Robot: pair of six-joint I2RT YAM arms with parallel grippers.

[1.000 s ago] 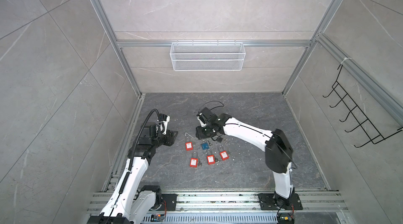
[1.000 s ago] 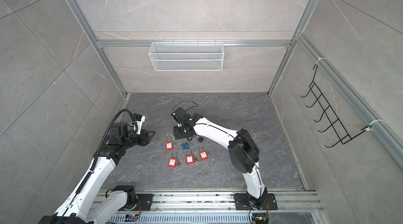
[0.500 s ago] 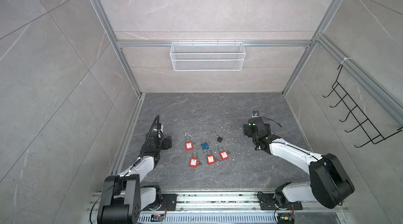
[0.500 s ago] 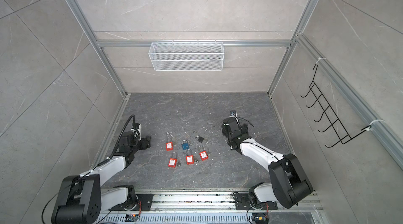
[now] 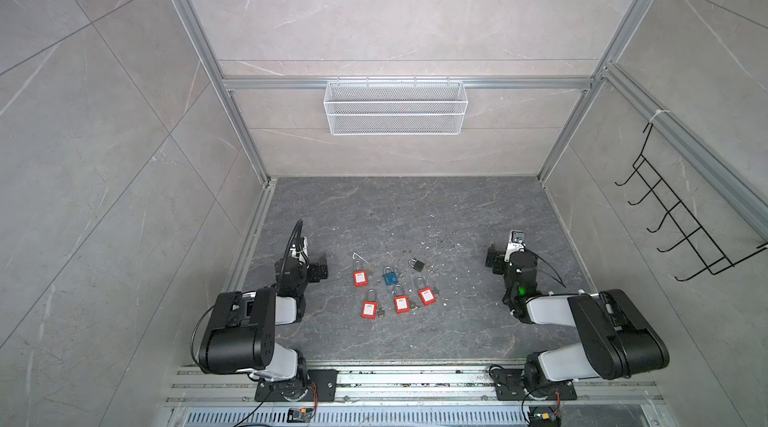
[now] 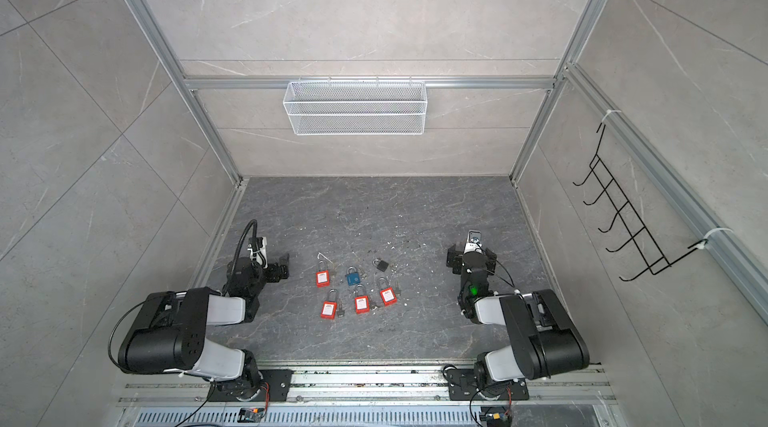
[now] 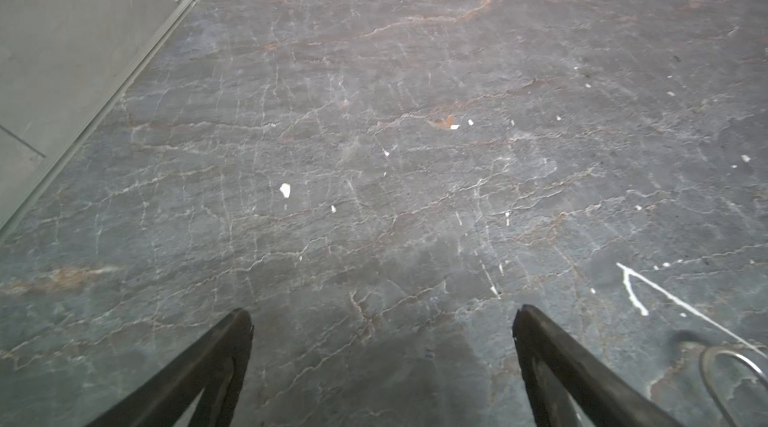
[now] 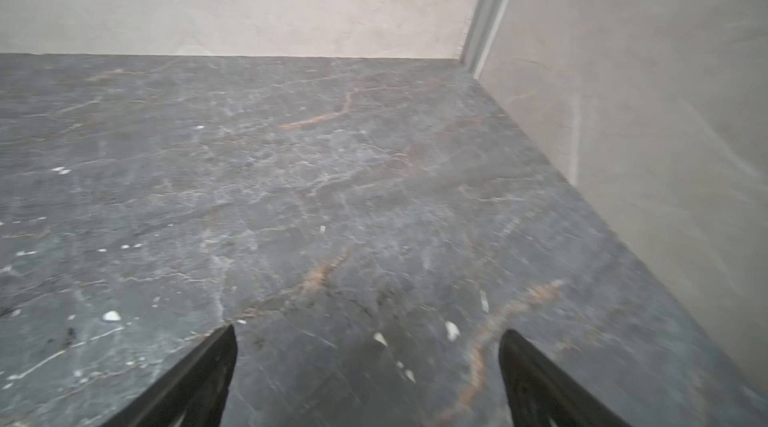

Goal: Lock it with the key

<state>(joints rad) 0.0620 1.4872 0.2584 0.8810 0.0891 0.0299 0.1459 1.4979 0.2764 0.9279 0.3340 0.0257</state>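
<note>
Several red padlocks (image 5: 360, 277) (image 6: 322, 278), a blue padlock (image 5: 390, 278) (image 6: 353, 278) and a small black padlock (image 5: 418, 266) (image 6: 382, 265) lie in a cluster mid-floor in both top views. Small keys (image 5: 380, 313) (image 6: 340, 312) lie beside some of them. My left gripper (image 5: 323, 266) (image 6: 286, 265) (image 7: 382, 315) rests low, left of the cluster, open and empty. My right gripper (image 6: 471, 256) (image 8: 368, 333) sits well to the right of the locks, open, with only bare floor between its fingers. One padlock's shackle (image 7: 715, 362) shows at the edge of the left wrist view.
A white wire basket (image 5: 395, 107) hangs on the back wall and a black hook rack (image 5: 681, 229) on the right wall. A thin white strip (image 7: 648, 283) and small white chips lie on the dark stone floor (image 5: 415, 213). Side walls stand close behind both arms.
Both arms have drawn back from the padlocks and folded down to their own sides. The right gripper left the spot by the blue and black locks. Both grippers opened wide.
</note>
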